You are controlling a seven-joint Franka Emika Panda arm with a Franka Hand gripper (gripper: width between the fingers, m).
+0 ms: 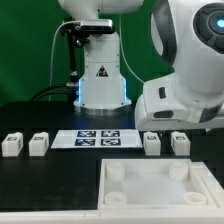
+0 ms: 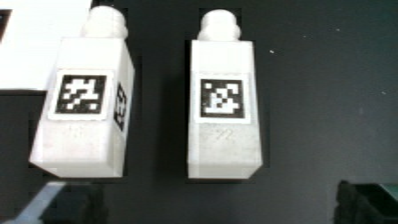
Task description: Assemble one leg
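Legs, four counted, all lying loose in one row on the desk [image 1: 40, 180], well apart from the square piece.

One desk, black, carrying everything.

One white arm [image 1: 185, 70], bulking in at 2 o'clock of the exterior view and hanging over the end of the row at the exterior view's right. Its base [image 1: 100, 75] at 12 o'clock of the marker board.

One large flat white square piece [image 1: 160, 198] at 5 o'clock of the marker board, nearest the camera, with round sockets at the corners in view.

One marker board [image 1: 98, 138], flat, in the middle of the row. Square tags on it, four counted.

At 9 o'clock of the marker board: first leg [image 1: 12, 143] and second leg [image 1: 38, 143], near each other, not touching. At 3 o'clock: third leg [image 1: 152, 143] and fourth leg [image 1: 180, 142], likewise a pair with a gap.

In the wrist view: two legs only, one leg [image 2: 86, 100] and the other leg [image 2: 222, 100], lying parallel with a strip of black desk between. Each with one black-and-white square tag facing up and one rounded peg at the same end.

End effector [image 2: 210, 208]: two dark fingers, dimly seen against the desk, standing well apart, clamped on nothing, touching neither leg.
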